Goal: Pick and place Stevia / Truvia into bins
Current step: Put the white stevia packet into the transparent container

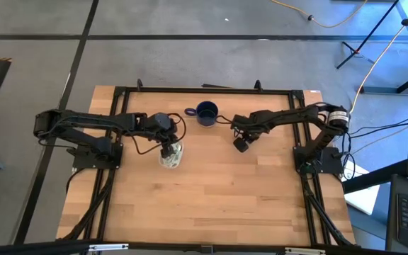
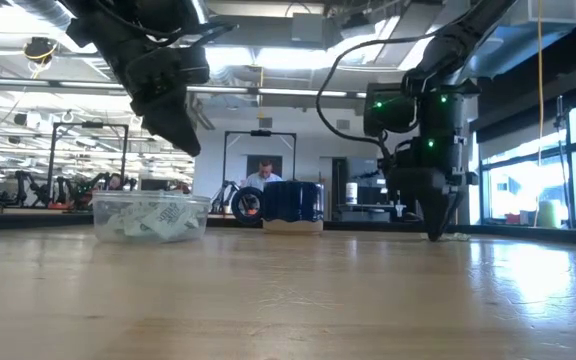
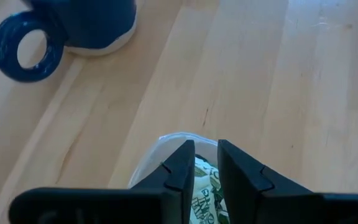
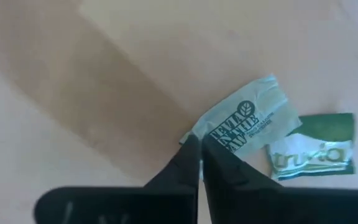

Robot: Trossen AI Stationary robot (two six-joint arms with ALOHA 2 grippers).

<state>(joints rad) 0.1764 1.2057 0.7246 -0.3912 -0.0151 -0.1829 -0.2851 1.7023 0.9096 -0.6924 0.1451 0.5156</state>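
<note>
The right end effector (image 4: 201, 149) is down at the surface (image 1: 218, 191), its fingers nearly together and seemingly pinching the corner of a white Stevia sachet (image 4: 244, 121), though a firm hold cannot be confirmed; a green Truvia sachet (image 4: 312, 152) lies just beside it, flat on the wood; the step in hand looks like the pick, and the next move calls for a clean lift and a carry across to the clear tub (image 2: 151, 217), which already holds a heap of sachets; the left end effector (image 3: 205, 163) hangs just above that tub with a narrow gap between its fingers and nothing in them; the blue mug (image 1: 206, 112) stands between the arms, near the surface's far edge.
</note>
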